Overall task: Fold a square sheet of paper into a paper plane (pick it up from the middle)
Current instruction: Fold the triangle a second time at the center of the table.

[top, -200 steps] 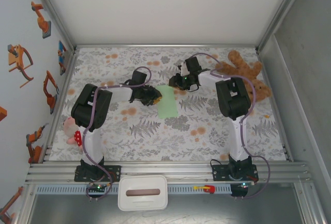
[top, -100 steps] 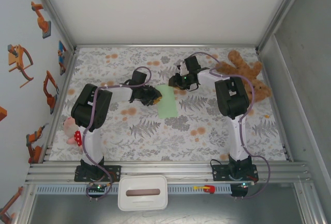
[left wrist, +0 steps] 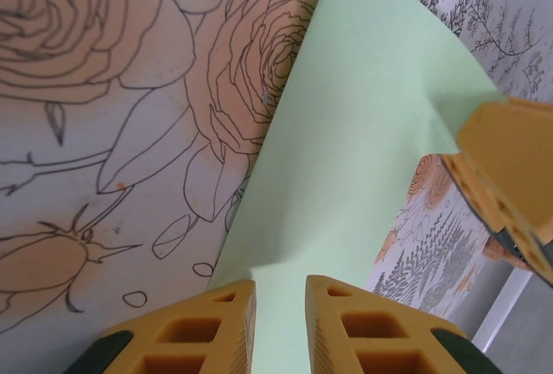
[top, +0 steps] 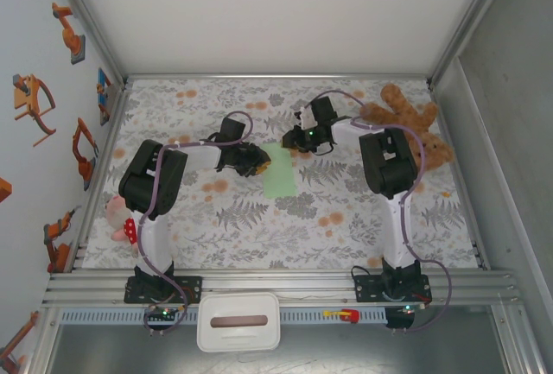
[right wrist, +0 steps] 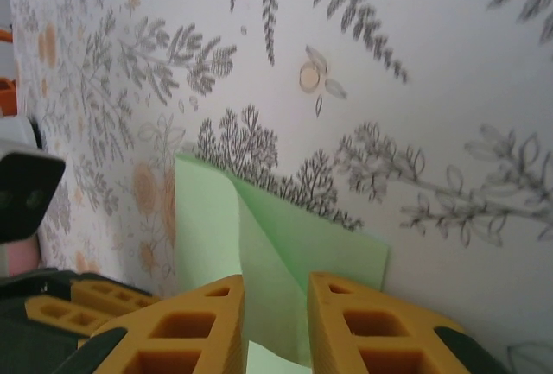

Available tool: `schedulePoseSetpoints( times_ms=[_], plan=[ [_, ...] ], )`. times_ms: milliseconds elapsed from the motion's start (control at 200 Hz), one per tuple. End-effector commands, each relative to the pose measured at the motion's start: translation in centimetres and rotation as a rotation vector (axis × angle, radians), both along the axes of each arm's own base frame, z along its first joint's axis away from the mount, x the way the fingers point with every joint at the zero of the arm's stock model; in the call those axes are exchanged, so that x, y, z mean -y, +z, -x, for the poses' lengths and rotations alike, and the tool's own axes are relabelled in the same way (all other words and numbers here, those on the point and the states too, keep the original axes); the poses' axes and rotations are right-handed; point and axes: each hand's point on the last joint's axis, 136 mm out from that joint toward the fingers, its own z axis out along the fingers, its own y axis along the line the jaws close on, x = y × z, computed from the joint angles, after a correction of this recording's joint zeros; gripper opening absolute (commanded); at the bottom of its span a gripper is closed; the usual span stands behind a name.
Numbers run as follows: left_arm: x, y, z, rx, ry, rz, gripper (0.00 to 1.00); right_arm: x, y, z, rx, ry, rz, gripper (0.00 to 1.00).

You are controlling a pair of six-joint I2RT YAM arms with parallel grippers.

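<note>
The square sheet of paper (top: pixel 281 177) is pale green and lies folded into a narrow strip mid-table, not in a paper plane's outline. My left gripper (top: pixel 257 163) is at its left edge. In the left wrist view the left gripper (left wrist: pixel 281 283) has its yellow fingers a small gap apart over the flat paper (left wrist: pixel 363 149). My right gripper (top: pixel 296 139) is at the strip's far end. In the right wrist view the right gripper (right wrist: pixel 276 281) straddles a raised flap (right wrist: pixel 276 253) of the paper (right wrist: pixel 203 218), jaws apart and not pinching it.
A brown teddy bear (top: pixel 410 119) lies at the back right, behind the right arm. A small pink toy with a red bow (top: pixel 119 218) sits by the left arm's base. A white lidded box (top: pixel 238 322) stands on the front rail. Enclosure walls ring the floral cloth (top: pixel 346 210).
The right wrist has shifted slightly at the strip's far end and its jaws have narrowed around the flap. The left arm and the paper have stayed put.
</note>
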Motion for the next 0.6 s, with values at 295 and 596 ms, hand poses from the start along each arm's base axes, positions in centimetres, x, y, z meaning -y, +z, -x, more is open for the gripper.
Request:
schedulePoseSetpoints(
  times_ms=[295,596],
  plan=[
    [-2.6,-4.6,3.0,-0.149,0.017,-0.127,0.24,0.9,1.4,2.2,0.016,0.055,0.020,0.30],
    [-2.7,-4.7,3.0,-0.149,0.018,-0.133,0.24,0.6,3.2,3.7,-0.028,0.041,-0.063,0.35]
  ],
)
